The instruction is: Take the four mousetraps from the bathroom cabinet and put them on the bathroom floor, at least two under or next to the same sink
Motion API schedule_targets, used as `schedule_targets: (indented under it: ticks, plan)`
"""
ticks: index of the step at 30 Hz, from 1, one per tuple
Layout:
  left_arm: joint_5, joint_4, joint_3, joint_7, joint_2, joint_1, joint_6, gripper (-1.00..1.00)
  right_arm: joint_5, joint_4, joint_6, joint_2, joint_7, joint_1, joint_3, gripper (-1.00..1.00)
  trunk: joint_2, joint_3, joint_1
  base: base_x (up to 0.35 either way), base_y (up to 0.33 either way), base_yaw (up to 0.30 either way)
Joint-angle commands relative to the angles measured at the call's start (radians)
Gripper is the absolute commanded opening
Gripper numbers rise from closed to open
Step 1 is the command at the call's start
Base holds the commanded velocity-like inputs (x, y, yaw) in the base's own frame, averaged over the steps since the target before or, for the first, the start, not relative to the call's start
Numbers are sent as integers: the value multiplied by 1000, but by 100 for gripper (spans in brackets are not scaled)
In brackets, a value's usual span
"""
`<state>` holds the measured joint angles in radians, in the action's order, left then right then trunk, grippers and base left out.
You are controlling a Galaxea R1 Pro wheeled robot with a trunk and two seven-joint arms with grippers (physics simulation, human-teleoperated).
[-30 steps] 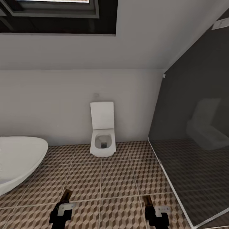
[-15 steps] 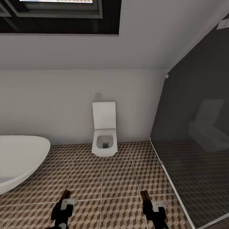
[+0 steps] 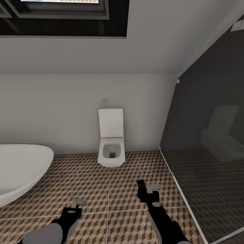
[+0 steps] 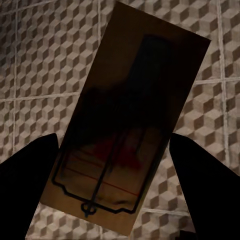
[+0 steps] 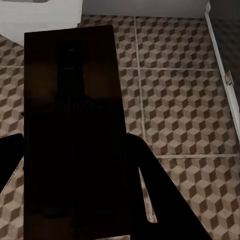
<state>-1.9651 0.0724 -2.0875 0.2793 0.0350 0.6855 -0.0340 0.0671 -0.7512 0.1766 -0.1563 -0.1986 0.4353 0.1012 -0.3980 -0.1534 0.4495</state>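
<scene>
In the left wrist view a brown wooden mousetrap (image 4: pixel 132 115) with dark wire and a red mark sits between the two dark fingers of my left gripper (image 4: pixel 115 145), which is shut on it above the cube-patterned bathroom floor (image 4: pixel 30 60). A second mousetrap (image 5: pixel 72 100), dark in shadow, is held by my right gripper (image 5: pixel 72 140). In the head view the left gripper (image 3: pixel 78 204) hangs low at the lower left. The right gripper (image 3: pixel 145 190) is stretched forward over the tiles (image 3: pixel 91 189), and its mousetrap (image 3: pixel 140 186) shows as a thin dark strip. The cabinet is out of view.
A white wall-hung toilet (image 3: pixel 111 149) with its lid up stands at the back wall. A large white basin (image 3: pixel 20 166) juts in from the left. A dark glass shower screen (image 3: pixel 206 142) with a pale floor rail (image 3: pixel 176 184) bounds the right side.
The view shifted slightly at first. Both arms have since reached forward. The right gripper moved up and leftward toward the toilet, and the left arm now shows more of its forearm.
</scene>
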Motion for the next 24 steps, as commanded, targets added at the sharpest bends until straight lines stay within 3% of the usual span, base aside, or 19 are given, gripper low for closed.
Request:
schedule_targets:
  ticks: [1,3,6,8,11,13,15,20,24]
  plan:
    - [-7,1,-8,2,-2,19,-48,-100,4,0,27,-8,-9,20,3,-100,-2,-2,1,0,0,0]
    - [-7,1,-8,1,-4,45,-113,-100,5,6,46,-16,-9,52,3,-100,-2,-2,1,0,0,0]
    - [-7,1,-8,0,8,139,-195,-100,5,41,104,-18,-12,119,3,-100,-2,-2,1,0,0,0]
    - [-8,2,-8,0,16,192,-230,-100,5,55,116,-18,-15,133,3,-100,-2,-2,1,0,0,0]
    - [-8,3,-8,0,23,284,-345,-100,4,65,125,-18,-17,145,3,-100,-2,-2,1,0,0,0]
    - [-8,3,-8,0,24,318,-382,-100,4,67,128,-18,-17,147,3,-100,-2,-2,1,0,0,0]
    - [-7,2,-7,0,24,333,-382,-100,3,68,129,-18,-18,148,3,-100,-2,-2,1,0,0,0]
    - [-6,-6,-8,0,31,341,-221,-100,2,69,130,-18,-18,149,3,-100,-2,-2,1,0,0,0]
    - [-6,-33,-10,0,31,342,-166,-100,1,69,131,-18,-18,149,4,-100,-2,-2,1,0,0,0]
